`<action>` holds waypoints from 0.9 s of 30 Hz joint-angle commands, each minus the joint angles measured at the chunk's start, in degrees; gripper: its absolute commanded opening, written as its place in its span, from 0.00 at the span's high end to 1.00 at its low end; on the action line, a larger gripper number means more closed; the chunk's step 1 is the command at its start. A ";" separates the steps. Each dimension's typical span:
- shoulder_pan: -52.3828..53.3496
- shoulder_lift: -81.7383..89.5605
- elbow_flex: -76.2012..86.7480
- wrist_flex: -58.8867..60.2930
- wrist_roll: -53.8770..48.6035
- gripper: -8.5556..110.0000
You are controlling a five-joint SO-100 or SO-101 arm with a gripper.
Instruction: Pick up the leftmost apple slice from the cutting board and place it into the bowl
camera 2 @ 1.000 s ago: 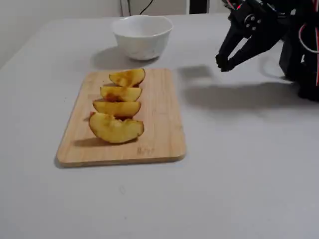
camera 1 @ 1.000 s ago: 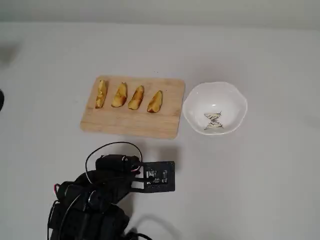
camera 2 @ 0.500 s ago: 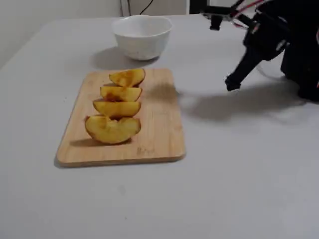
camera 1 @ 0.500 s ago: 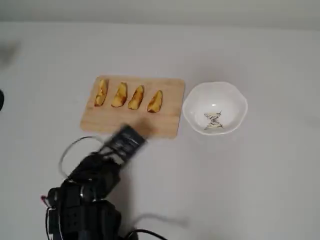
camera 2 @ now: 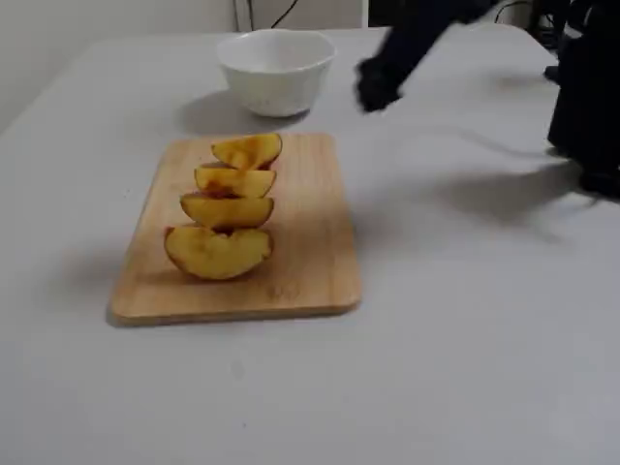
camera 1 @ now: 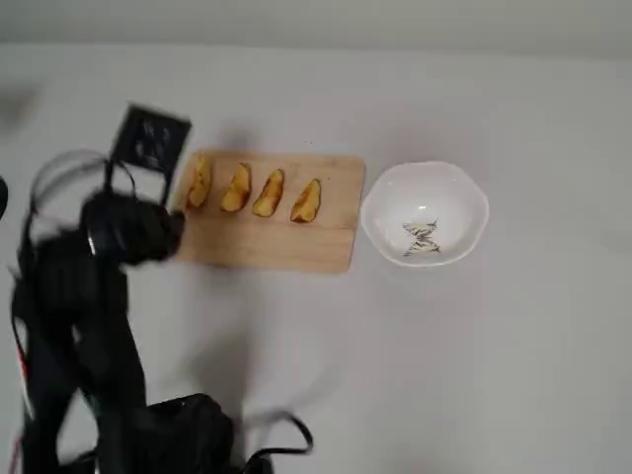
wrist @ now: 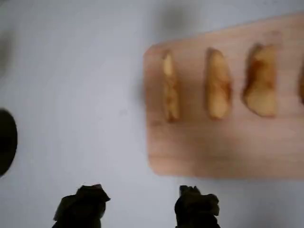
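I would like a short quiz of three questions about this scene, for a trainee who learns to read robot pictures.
1. How many apple slices lie on the cutting board?
2. True or false: the bowl already holds a slice.
3. In the wrist view, is the gripper A) shut on the leftmost apple slice, B) open and apart from it, or C) inside the bowl?

Key:
1. Four.
2. False; only the dark drawing on its bottom shows.
3. B; the fingers stand apart below the board's corner, touching no slice.
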 commanded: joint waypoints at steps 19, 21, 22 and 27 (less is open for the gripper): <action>2.90 -40.96 -30.50 -4.48 -1.32 0.74; 3.25 -40.87 -30.50 -4.39 -1.58 0.74; 3.34 -40.87 -30.94 -3.78 -1.67 0.74; 3.87 -39.20 -32.78 1.05 -1.76 0.74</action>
